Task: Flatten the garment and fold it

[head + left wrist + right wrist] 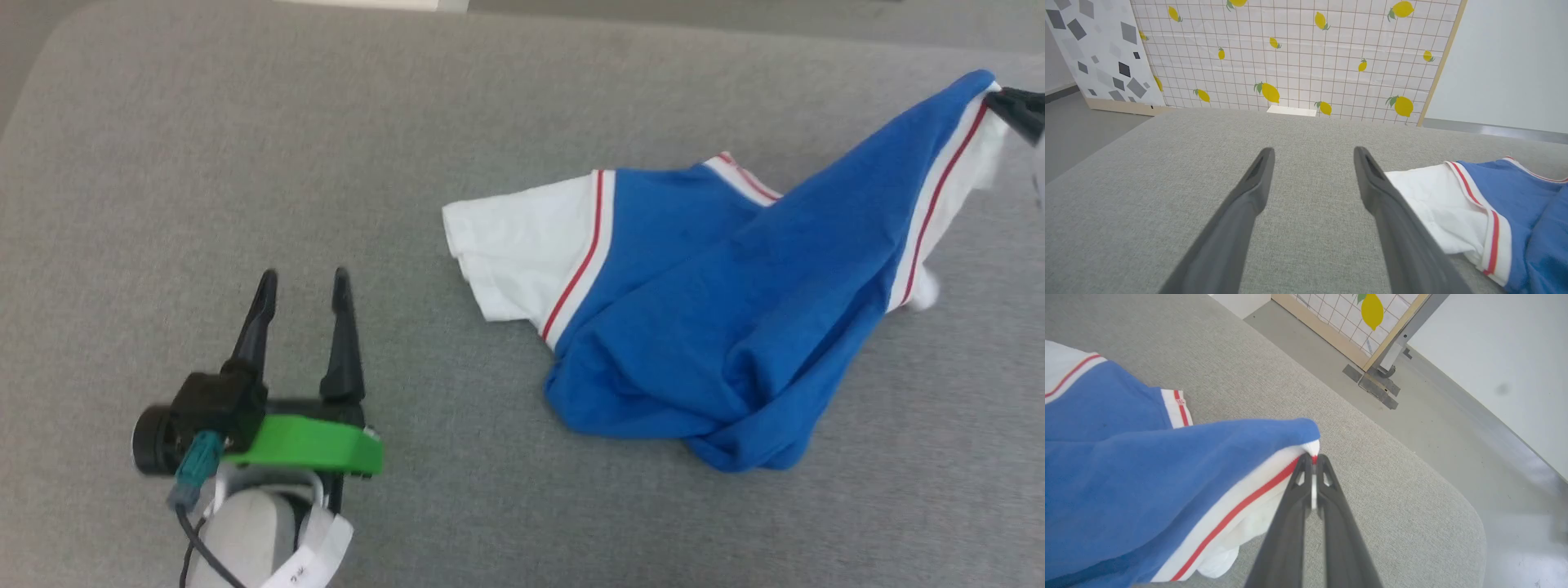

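The garment (718,327) lies on a grey padded surface (245,163), in the right half of the head view. The surface is woven fabric with rounded corners and takes up nearly the whole frame.

Garment: a royal-blue body bunched in a heap at lower centre-right. One white sleeve (522,253) lies flat toward the middle of the frame and is edged with a thin red stripe. A second corner is lifted off the surface toward the upper right edge, so the cloth rises in a slack ridge.

Backdrop, top of the left wrist view: a lemon-print panel (1298,61) with a grid pattern. At the upper left beside it stands a white panel (1102,53) with grey flecks.

Left gripper (304,278): lower left of the head view, on a green bracket (310,445). Its fingers are spread wide and hold nothing, over bare surface and apart from the sleeve.

Right gripper (1314,458): fingers pressed together, pinching the raised corner at its white and red trim. In the head view it sits at the upper right edge (1020,110).

Writing: a white tag (314,563) on the left wrist carries dark print that is too blurred to read. A tiny red mark on the collar band (1179,401) is also illegible.
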Controlling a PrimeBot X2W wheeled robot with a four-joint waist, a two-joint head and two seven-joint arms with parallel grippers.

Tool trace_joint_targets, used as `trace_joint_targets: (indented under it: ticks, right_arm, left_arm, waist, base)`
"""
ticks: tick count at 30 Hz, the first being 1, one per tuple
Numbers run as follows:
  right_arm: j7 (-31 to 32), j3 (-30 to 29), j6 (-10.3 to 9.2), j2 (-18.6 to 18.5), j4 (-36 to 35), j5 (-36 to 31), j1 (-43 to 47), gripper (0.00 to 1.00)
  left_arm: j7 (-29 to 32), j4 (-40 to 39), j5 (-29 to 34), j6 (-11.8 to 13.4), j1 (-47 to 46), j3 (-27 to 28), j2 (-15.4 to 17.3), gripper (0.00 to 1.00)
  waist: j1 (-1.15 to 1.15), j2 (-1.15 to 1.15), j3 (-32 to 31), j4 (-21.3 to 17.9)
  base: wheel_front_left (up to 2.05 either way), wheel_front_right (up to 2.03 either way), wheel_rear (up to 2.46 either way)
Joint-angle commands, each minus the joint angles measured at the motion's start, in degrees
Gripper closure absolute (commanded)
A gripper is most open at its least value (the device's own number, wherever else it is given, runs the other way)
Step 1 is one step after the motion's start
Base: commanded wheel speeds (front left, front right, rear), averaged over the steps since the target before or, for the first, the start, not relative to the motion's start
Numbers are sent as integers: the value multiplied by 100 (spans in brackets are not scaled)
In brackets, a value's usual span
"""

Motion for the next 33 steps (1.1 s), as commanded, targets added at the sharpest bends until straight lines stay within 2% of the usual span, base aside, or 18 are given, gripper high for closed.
trace_joint_targets:
  ticks: [1, 5, 6, 11, 16, 17, 18, 19, 21, 22, 24, 29, 33]
  right_arm:
    - [9, 28, -12, 196, 296, -120, -132, 100]
    - [-111, 163, -12, 666, 1179, -352, -177, 100]
    - [-273, 186, -12, 894, 1545, -347, -117, 100]
    - [-679, 474, -12, 1232, 2043, -328, 61, 100]
    - [-1150, 752, -12, 1393, 2303, -251, 76, 100]
    - [-1282, 779, -12, 1402, 2338, -260, 57, 65]
    - [-1495, 787, -12, 1413, 2394, -273, 37, 8]
    - [-1684, 783, -12, 1417, 2431, -281, 29, 0]
    - [-2095, 780, -12, 1445, 2479, -293, 61, 0]
    - [-2792, 724, -12, 1439, 2493, -364, 143, 0]
    - [-3203, 637, -12, 1431, 2531, -446, 224, 0]
    - [-3543, 164, -12, 1453, 2414, -651, 564, 0]
    - [-3564, -864, -12, 1374, 1883, -1066, 1005, 0]
  left_arm:
    - [-20, -30, -51, 60, -186, -49, -26, 0]
    - [-20, -57, -121, 119, -381, -165, -26, 0]
    - [-20, -62, -140, 140, -452, -200, -26, 0]
    - [-20, -78, -120, 186, -527, -216, -26, 0]
    - [-20, 11, 19, 142, -476, -70, -27, 0]
    - [-20, 34, 44, 125, -461, -44, -27, 0]
    - [-20, 67, 79, 98, -444, -12, -27, 0]
    - [-20, 90, 111, 73, -434, 12, -27, 0]
    - [-20, 140, 188, 19, -398, 85, -27, 0]
    - [-20, 211, 310, -57, -305, 237, -3, 0]
    - [-20, 262, 377, -103, -253, 322, 42, 0]
    - [-20, 350, 506, -187, -183, 481, 190, 0]
    - [-21, 432, 565, -255, -192, 516, 281, 0]
  waist:
    - [0, 0, 475, 342]
    - [0, 0, 787, 546]
    - [0, 0, 880, 624]
    - [0, 0, 934, 703]
    - [0, 0, 676, 528]
    - [0, 0, 608, 485]
    - [0, 0, 500, 430]
    - [0, 0, 413, 389]
    - [0, 0, 196, 279]
    - [0, 0, -133, 69]
    - [0, 0, -312, -60]
    - [0, 0, -648, -380]
    - [0, 0, -826, -566]
  base:
    - [0, 0, 0]
    - [0, 0, 0]
    - [0, 0, 0]
    - [0, 0, 0]
    - [0, 0, 0]
    - [0, 0, 0]
    - [0, 0, 0]
    - [0, 0, 0]
    - [0, 0, 0]
    - [0, 0, 0]
    - [0, 0, 0]
    - [0, 0, 0]
    - [0, 0, 0]
